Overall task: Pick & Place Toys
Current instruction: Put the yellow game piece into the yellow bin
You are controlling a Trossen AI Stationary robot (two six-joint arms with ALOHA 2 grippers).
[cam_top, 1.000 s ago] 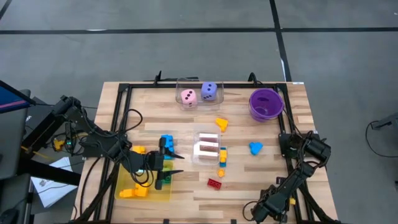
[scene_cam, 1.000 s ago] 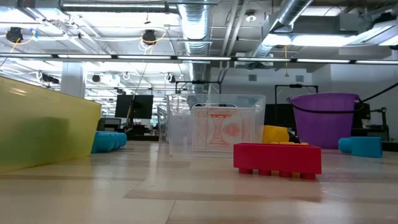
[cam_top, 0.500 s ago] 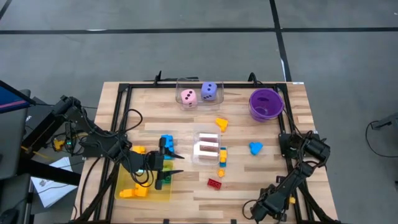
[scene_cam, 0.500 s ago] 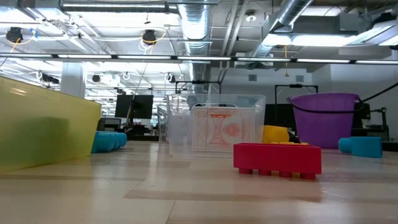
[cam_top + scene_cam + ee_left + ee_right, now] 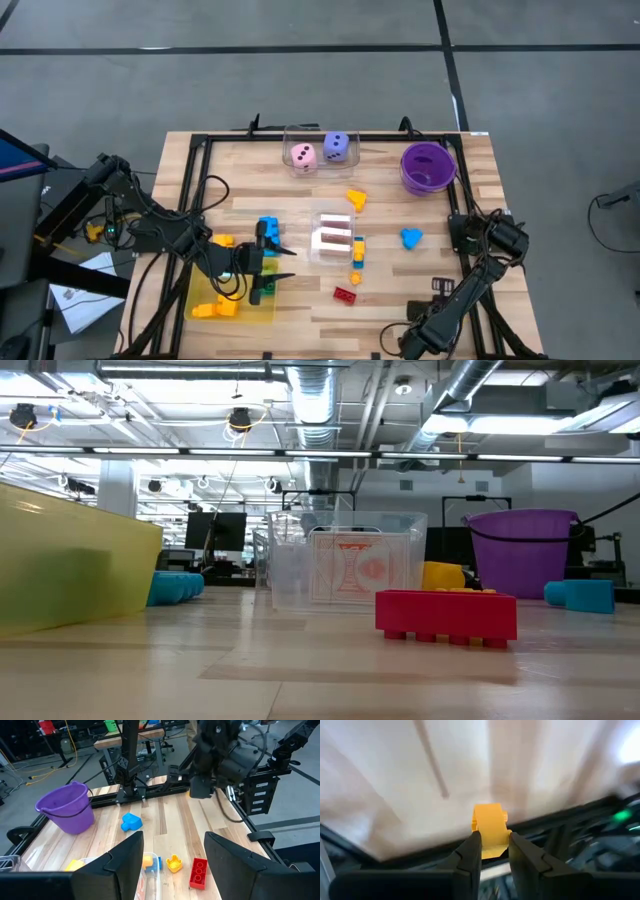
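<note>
Right pincer (image 5: 495,851) is clamped on a small yellow plastic piece (image 5: 490,829) near the surface's (image 5: 440,215) front right corner. Left pincer (image 5: 280,264) hangs half-open, empty, beside the yellow translucent tray (image 5: 205,296) at the front left. A red plastic brick (image 5: 346,294) lies near the front edge's middle.

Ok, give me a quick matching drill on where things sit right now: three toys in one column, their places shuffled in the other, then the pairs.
Things:
1. pink die
2. red brick
3. yellow piece

Places:
A. clamped in the right gripper
B. inside the clear box at the far edge, beside the purple die
C. lying loose on the bare table

Pairs: 1-B, 2-C, 3-A
</note>
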